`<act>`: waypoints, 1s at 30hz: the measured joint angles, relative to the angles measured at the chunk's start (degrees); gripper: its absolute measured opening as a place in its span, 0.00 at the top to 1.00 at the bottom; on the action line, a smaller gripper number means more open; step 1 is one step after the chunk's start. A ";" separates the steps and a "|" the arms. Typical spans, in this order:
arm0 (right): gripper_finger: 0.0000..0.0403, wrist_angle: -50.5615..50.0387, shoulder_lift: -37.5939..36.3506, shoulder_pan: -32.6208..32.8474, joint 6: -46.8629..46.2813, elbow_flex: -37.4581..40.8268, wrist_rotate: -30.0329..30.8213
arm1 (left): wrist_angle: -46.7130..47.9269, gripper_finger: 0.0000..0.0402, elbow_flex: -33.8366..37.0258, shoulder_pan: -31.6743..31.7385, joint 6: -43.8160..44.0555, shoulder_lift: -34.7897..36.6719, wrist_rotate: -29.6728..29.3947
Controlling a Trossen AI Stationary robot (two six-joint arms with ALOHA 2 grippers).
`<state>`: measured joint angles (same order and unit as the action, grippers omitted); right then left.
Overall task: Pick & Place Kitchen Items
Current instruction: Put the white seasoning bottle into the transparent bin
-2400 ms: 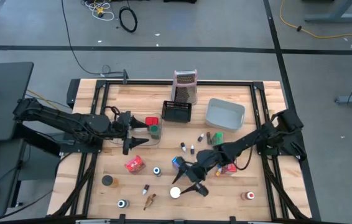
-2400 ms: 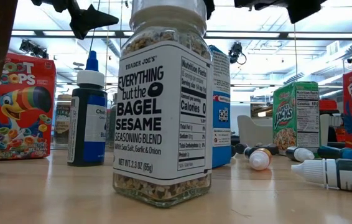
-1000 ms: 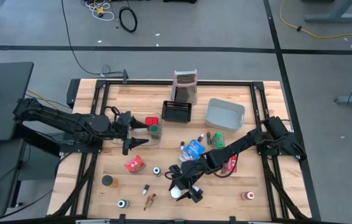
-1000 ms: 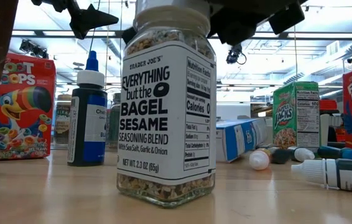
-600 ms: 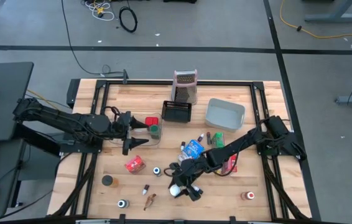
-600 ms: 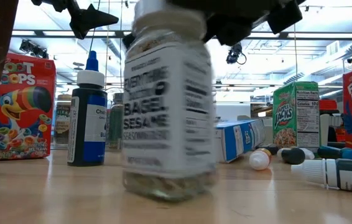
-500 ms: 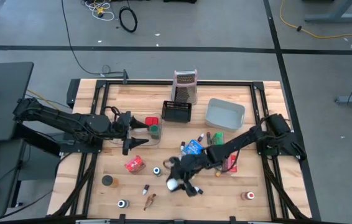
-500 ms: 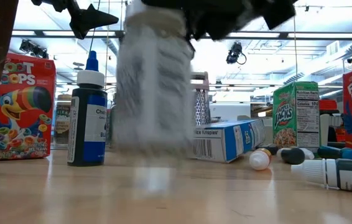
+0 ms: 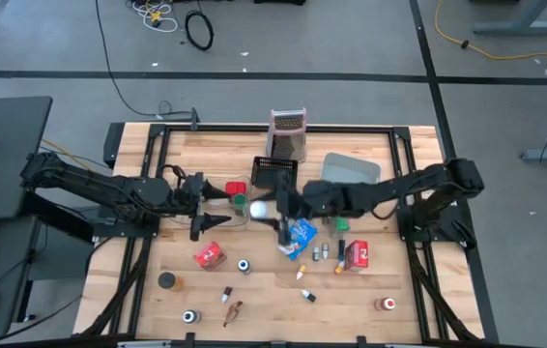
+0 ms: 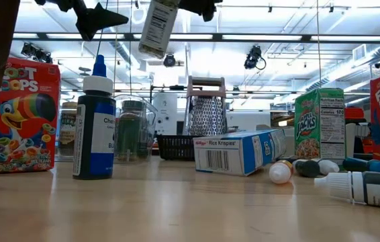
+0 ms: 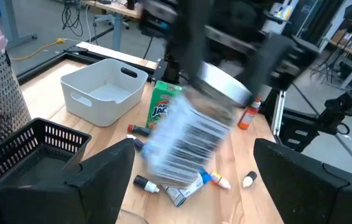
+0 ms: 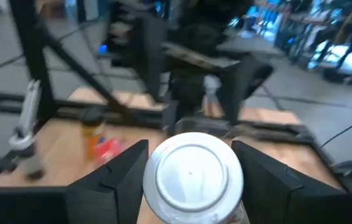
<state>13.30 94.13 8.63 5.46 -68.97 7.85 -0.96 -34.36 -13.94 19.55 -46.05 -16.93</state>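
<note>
High view: my right gripper [image 9: 272, 210] is clamped on the seasoning jar [image 9: 260, 208], carried in the air just beside the clear tub [image 9: 238, 196] — not yet placed. The tub holds a green jar [image 9: 241, 202] and a red item; most packets and small bottles lie loose below it. Left gripper [image 9: 217, 205] waits wide open beside the tub.

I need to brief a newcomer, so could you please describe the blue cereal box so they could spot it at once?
Start at the silvery box grater at the table's far edge and come toward the middle. Near the black mesh basket, the Rice Krispies box lies on its side, the only blue carton, barcode end showing.
</note>
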 joint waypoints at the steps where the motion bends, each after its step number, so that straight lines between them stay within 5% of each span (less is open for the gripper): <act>1: 0.46 0.83 0.18 -1.16 0.08 0.00 -0.50 | 0.03 0.15 -0.65 -0.01 -0.17 0.06 -0.12; 10: 0.46 12.99 7.84 -10.75 -2.15 -2.14 -13.10 | 0.39 0.15 -8.37 0.01 -14.84 2.52 -4.11; 15: 0.46 6.96 15.28 -12.20 -3.48 -9.75 -18.20 | 1.11 0.15 -10.67 0.04 -20.99 3.87 -7.74; 22: 0.46 3.98 24.85 -12.27 -4.72 -20.63 -18.93 | 5.45 0.15 -10.96 0.05 -21.93 5.30 -12.43; 30: 0.46 1.09 31.45 -12.34 -6.58 -23.32 -18.36 | 10.65 0.15 -10.94 0.05 -15.82 5.34 -10.64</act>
<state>14.39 125.58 -3.71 -1.12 -92.29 -10.51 9.69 -45.30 -13.89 3.73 -40.71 -27.57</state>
